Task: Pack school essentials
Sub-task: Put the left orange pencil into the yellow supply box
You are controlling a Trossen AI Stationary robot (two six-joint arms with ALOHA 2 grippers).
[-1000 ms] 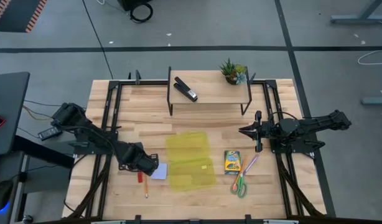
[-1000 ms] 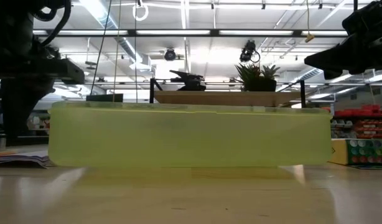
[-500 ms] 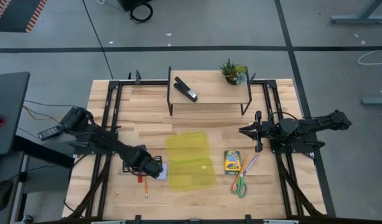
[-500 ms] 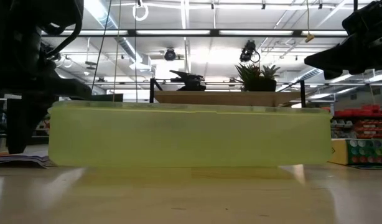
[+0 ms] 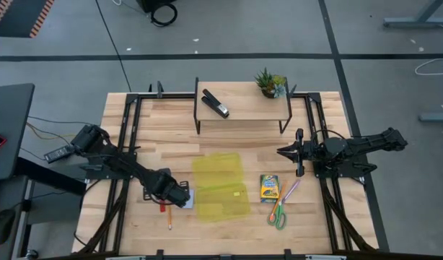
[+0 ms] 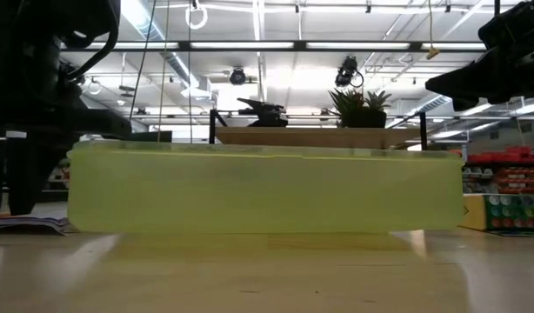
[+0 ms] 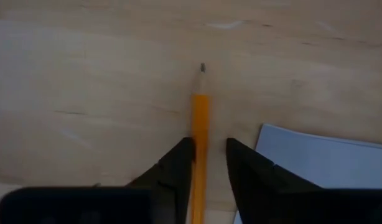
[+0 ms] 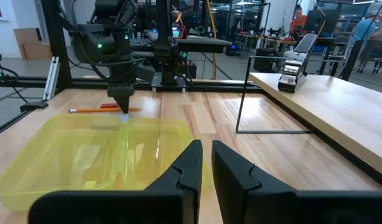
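Note:
My left gripper (image 5: 172, 195) (image 7: 208, 143) is low over the table's near left part, left of the yellow case, pointing down. It is open, one finger on each side of the orange pencil (image 7: 200, 118), which lies flat on the wood. The pale blue notepad (image 7: 321, 167) lies just beside the fingers, and the red eraser (image 5: 162, 206) is next to the pencil (image 5: 169, 217). The crayon box (image 5: 269, 188), purple pen (image 5: 291, 190) and green-handled scissors (image 5: 278, 214) lie right of the case. My right gripper (image 5: 281, 152) (image 8: 206, 155) hovers shut above the table's right side.
The open yellow translucent case (image 5: 220, 185) lies flat in the table's middle. A raised wooden shelf (image 5: 243, 108) at the far edge carries the black stapler (image 5: 215, 103) and a small potted plant (image 5: 270, 83). Bare wood lies between the shelf and the case.
My left gripper has come down around the pencil. The right arm and the objects have kept still.

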